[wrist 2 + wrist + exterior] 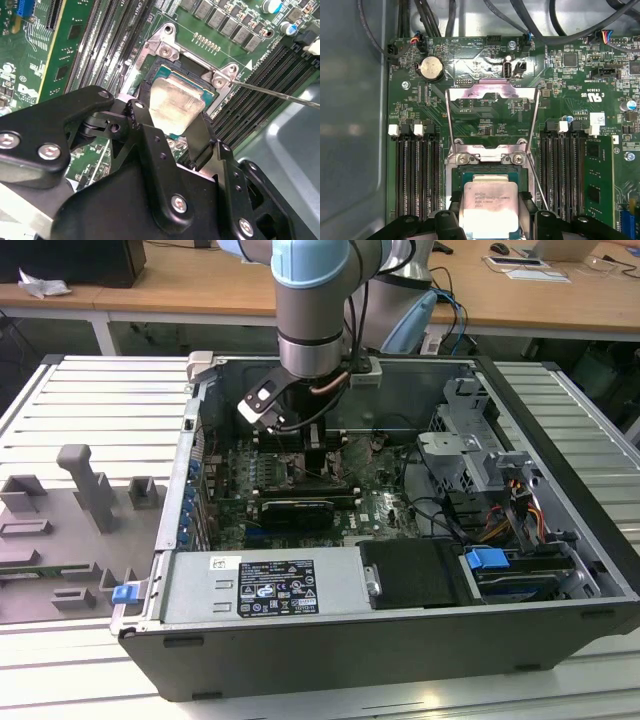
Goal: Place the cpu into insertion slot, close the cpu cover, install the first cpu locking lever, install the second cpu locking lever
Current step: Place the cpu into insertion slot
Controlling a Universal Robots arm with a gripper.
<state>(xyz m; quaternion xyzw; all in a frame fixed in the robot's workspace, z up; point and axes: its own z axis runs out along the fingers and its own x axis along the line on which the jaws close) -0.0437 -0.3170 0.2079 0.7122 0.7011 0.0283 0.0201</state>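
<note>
The cpu (pixel 489 202) is pinched between the two black fingers (pixel 204 135) of the gripper (pixel 172 115), right over the insertion slot (pixel 490 159); the cpu cover (pixel 492 91) lies swung open just beyond; all this sits inside the computer case (pixel 400 660), towards the exterior view's left.

Grey arm (pixel 312 330), pale-blue joint caps (pixel 310 260) — black end effector (pixel 172 117), silver screws (pixel 178 203).
</note>
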